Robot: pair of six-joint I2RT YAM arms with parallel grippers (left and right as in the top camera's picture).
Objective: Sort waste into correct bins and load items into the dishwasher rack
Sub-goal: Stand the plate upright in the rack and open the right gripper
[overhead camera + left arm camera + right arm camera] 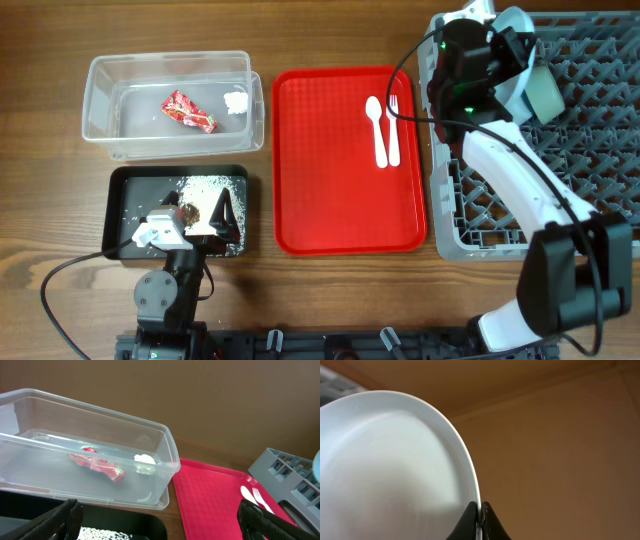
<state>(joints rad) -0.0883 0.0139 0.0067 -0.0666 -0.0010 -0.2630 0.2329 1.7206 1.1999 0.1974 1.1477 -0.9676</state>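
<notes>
My right gripper [480,510] is shut on the rim of the pale blue plate [390,470] and holds it on edge over the far left corner of the grey dishwasher rack [590,130]; the plate also shows in the overhead view [518,24]. My left gripper [157,522] is open and empty above the black tray [125,200], which holds rice [205,185] and brown scraps [188,211]. The clear tub [170,60] holds the red wrapper [188,111] and the tissue wad [236,102]. The white spoon [377,125] and fork [393,125] lie on the red serving tray. Saucer and bowl are not visible; what looks like the cup shows in the rack beside the plate.
The flat red serving tray [330,190] lies between the bins and the rack, bare apart from the cutlery. The clear tub stands behind the black tray, close to it. My right arm's cable arches over the red tray's right edge.
</notes>
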